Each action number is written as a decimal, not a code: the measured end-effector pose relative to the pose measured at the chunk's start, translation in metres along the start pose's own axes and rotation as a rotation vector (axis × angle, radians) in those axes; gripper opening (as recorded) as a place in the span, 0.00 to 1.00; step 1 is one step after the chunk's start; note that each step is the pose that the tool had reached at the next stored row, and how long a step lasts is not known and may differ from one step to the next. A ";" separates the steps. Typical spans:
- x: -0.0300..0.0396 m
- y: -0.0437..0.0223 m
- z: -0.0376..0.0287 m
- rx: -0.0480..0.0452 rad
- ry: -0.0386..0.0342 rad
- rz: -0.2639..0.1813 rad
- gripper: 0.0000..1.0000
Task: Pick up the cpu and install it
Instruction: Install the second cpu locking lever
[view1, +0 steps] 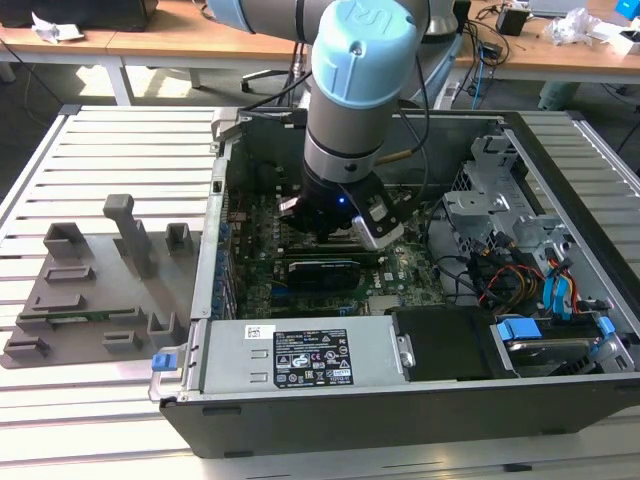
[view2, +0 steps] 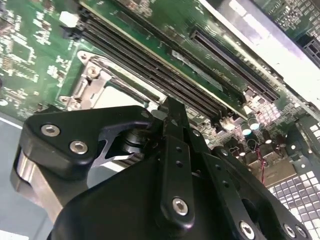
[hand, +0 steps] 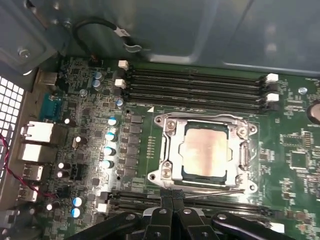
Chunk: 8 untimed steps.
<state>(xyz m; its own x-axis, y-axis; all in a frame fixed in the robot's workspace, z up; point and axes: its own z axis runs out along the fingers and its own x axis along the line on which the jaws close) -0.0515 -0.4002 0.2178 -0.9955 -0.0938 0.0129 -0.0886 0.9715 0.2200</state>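
In the exterior view, the arm reaches down into an open computer case (view1: 560, 390) on a slatted table (view1: 120, 140), and the gripper (view1: 335, 235) hangs low over the motherboard (view1: 300, 285), just above a long black expansion card (view1: 322, 270); a grey fixture tray (view1: 90, 290) lies on the table at the exterior view's left. In the second wrist view, the gripper (view2: 170, 112) has its fingers (view2: 172, 130) pressed together with nothing between them, beside the socket frame (view2: 95, 80). In the first wrist view, the cpu (hand: 206, 151) lies flat in the socket frame (hand: 170, 150), its silvery face up and its edges square to the frame; being square, it shows no long axis. The clenched fingertips (hand: 171, 197) sit just beside the frame's edge, apart from the chip.
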 end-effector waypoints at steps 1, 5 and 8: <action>0.0019 -0.0003 0.0019 -0.0010 -0.0002 0.001 0.11; 0.0075 -0.0008 0.0071 -0.0141 -0.0018 0.002 0.11; 0.0087 -0.0009 0.0098 -0.0176 -0.0021 0.002 0.11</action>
<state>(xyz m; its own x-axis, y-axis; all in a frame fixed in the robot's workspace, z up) -0.0604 -0.3998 0.2082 -0.9958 -0.0910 0.0114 -0.0857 0.9677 0.2371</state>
